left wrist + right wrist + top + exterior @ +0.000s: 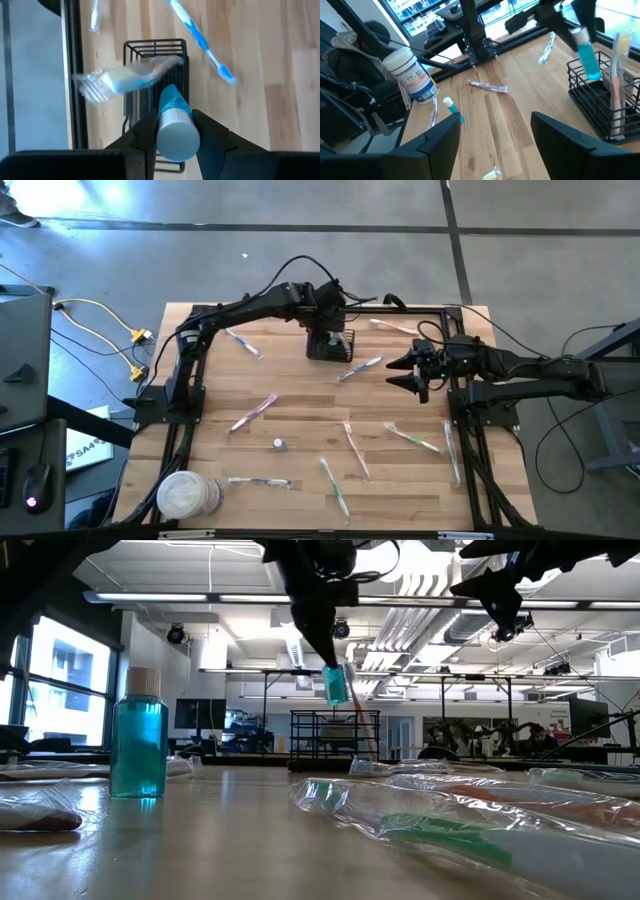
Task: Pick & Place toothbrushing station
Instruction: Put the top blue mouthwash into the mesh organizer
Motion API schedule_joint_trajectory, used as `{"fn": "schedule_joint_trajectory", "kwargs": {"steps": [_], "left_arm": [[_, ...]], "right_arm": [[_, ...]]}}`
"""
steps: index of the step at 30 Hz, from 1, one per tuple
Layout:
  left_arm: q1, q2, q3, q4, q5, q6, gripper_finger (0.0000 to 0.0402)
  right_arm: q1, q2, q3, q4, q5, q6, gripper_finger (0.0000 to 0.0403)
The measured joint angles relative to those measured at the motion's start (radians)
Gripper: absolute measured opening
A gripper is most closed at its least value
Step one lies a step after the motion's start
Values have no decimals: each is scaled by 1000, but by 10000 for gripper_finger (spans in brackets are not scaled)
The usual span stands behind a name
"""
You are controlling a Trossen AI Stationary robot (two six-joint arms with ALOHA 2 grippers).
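Observation:
The toothbrushing station, a small black wire-mesh basket (330, 346), stands on the far middle of the table; it also shows in the left wrist view (155, 49) and the right wrist view (600, 102). A wrapped toothbrush (618, 75) stands in it, leaning on its rim. My left gripper (325, 315) is right above the basket, shut on a small teal tube (172, 117) with a pale cap. My right gripper (412, 372) is open and empty, to the right of the basket and above the table. My left gripper pinches the teal tube between its two fingers near the pale capped end (177, 137). The fingers come from above, pointing down. The tube hangs tilted below the fingers, its teal end (591, 67) over the basket's opening, clear of the table.
Several wrapped toothbrushes lie about the table, one blue (200, 42) next to the basket. A small teal bottle (280, 444) stands near the middle front. A round white tub (188, 495) sits at the near left corner. A person (347, 47) sits beyond the table.

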Motion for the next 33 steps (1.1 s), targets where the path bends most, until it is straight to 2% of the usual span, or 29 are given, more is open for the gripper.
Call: {"fn": "schedule_joint_trajectory", "kwargs": {"steps": [9, 23, 33], "left_arm": [[7, 42, -2, -21, -5, 0, 93], [24, 42, -2, 7, -3, 1, 93], [26, 99, -2, -19, 7, -29, 93]], "right_arm": [[0, 0, 0, -4, 0, -8, 236], [0, 0, 0, -4, 0, -9, 236], [0, 0, 0, -3, 8, -23, 236]]}}
